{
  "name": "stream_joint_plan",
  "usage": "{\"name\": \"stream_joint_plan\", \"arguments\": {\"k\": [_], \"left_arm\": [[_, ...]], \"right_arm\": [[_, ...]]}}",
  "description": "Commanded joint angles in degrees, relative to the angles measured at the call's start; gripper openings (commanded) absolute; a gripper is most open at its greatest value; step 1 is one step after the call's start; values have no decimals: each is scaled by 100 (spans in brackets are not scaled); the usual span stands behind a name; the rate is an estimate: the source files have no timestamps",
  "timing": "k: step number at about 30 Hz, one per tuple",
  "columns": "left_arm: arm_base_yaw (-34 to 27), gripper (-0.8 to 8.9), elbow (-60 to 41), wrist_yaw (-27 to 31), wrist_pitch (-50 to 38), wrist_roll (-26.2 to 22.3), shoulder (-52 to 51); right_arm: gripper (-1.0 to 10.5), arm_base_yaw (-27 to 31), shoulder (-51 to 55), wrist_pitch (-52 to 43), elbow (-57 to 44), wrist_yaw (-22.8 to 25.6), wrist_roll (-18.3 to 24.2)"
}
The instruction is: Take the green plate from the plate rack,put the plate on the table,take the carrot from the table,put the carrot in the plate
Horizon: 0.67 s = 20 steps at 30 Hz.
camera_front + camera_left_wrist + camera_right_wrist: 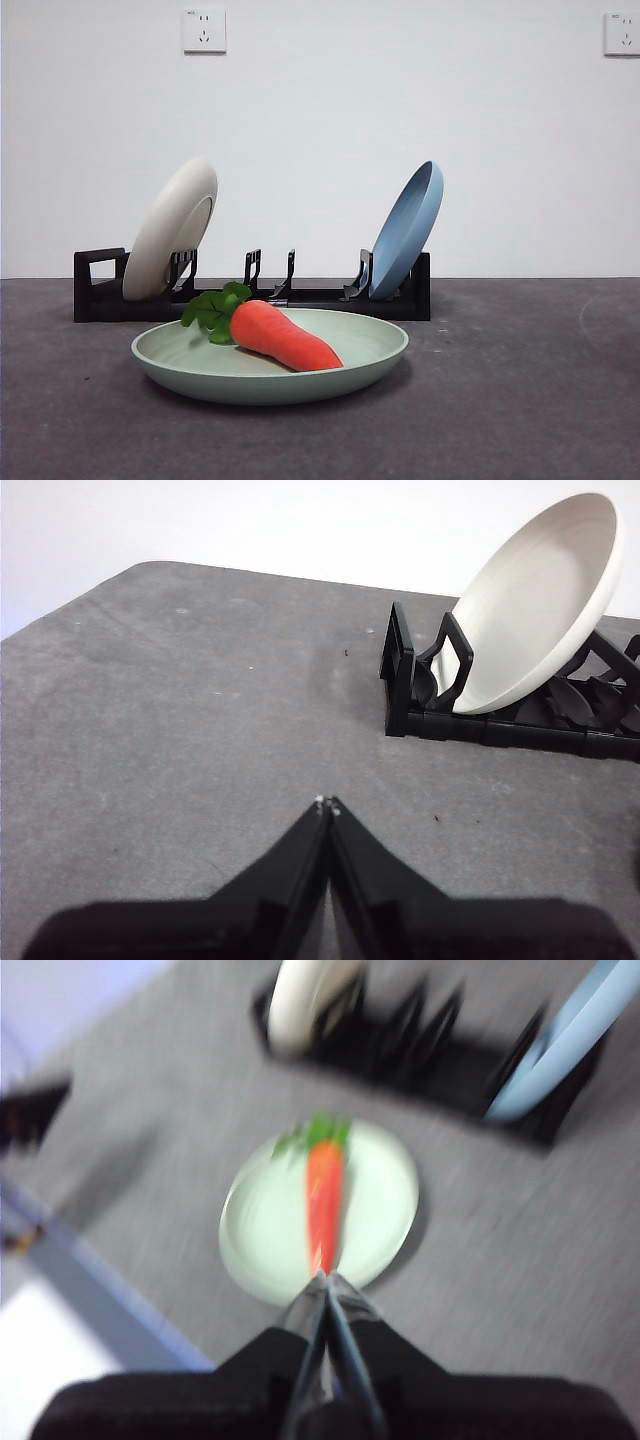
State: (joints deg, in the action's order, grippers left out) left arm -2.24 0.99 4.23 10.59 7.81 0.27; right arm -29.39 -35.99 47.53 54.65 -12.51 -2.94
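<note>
Your green plate (370, 360) sits flat on the surface (520, 400) before the plate rack (100, 295), holding the carrot (285, 338), orange-red, leaves toward the rack. Your left gripper (327, 804) and right gripper (323, 1280) have jaws together, empty.

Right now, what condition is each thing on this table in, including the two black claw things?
Pale sage green round plate: flat on the dark grey table, out of the rack.
Orange toy carrot: lying in the green plate.
Cream-white plate: leaning upright in the black slotted plate rack.
Blue plate: leaning upright in the rack.
Left gripper: shut, empty, above bare table.
Right gripper: shut, empty, raised, pointing toward the green plate.
</note>
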Motion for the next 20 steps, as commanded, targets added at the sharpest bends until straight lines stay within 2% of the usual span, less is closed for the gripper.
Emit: {"name": "stream_joint_plan", "arguments": {"k": [1,5,8,11,14,20], "left_arm": [[-11,-3,-76,-7,-24,39,-17],[-11,-3,-76,-7,-24,39,-17],[-11,-3,-76,-7,-24,39,-17],[-11,-3,-76,-7,-24,39,-17],[-11,-3,-76,-4,-24,39,-17],[-11,-3,-76,-7,-26,39,-17]], "right_arm": [[2,920,446,-546,-614,-260,149],[2,1801,1137,-1644,-1665,-251,157],[2,2186,1711,-2594,-2608,-243,151],[2,2330,2205,-3318,-3440,-170,155],[2,2350,2618,-3762,-4116,155,131],[2,2350,3182,-3967,-4946,398,-31]]}}
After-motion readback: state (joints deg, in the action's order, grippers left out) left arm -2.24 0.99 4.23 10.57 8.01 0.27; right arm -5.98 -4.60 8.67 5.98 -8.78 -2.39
